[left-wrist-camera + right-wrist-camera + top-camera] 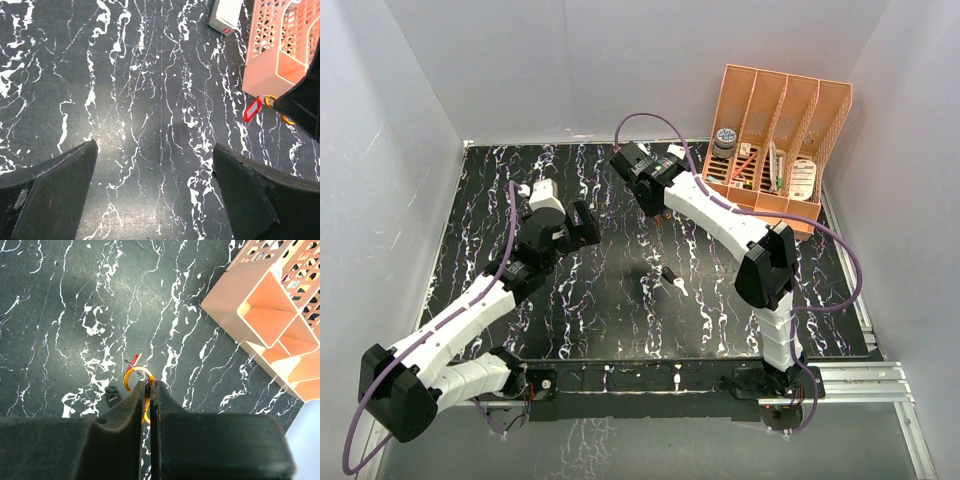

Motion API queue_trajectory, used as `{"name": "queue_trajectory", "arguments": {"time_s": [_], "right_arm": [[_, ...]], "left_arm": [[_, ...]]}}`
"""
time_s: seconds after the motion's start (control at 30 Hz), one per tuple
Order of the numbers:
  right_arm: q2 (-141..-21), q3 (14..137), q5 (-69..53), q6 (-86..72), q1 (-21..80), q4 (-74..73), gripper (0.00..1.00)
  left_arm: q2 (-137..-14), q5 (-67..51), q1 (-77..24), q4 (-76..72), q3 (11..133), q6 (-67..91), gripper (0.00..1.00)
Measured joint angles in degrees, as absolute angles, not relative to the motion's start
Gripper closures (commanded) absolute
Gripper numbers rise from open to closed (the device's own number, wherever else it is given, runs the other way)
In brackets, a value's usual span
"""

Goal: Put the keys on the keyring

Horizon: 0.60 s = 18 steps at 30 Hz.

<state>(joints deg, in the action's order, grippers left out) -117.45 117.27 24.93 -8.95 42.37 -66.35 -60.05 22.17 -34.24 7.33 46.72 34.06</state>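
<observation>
Black marbled desk point(60, 300) lies beneath both arms. Clamped in the right tool point(148, 385) is the keyring point(136, 372), with the red key point(134, 360) just beyond the tips. Jaws of the left tool point(155, 147) stand wide apart.

1. In the top view, the file rack point(785, 130) stands at the 1 o'clock corner of the tabletop point(520, 330).
2. The loose key point(669, 279) lies on the tabletop just 5 o'clock of its middle, well apart from the rack.
3. The right pincer point(149, 385) is at about 12 o'clock of that key, with the ring point(134, 371) pinched between its fingers.
4. In the right wrist view, the other key point(134, 360) touches the ring at 11 o'clock, and the loose key lies toward 8 o'clock of the ring.
5. The left pincer point(155, 147) is over the tabletop, at 10 o'clock of the loose key in the top view.
6. In the left wrist view, a box point(227, 12) sits on the tabletop just beside the rack, at its 9 o'clock.
</observation>
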Motion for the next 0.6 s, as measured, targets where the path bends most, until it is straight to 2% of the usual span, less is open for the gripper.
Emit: {"name": "queue_trajectory", "arguments": {"time_s": [0.6], "right_arm": [[-116.1,111.8,21.9,-9.3,41.2,-65.8,1.00]], "left_arm": [[-57.4,13.2,-35.1,0.8,37.0,36.8,0.05]]}}
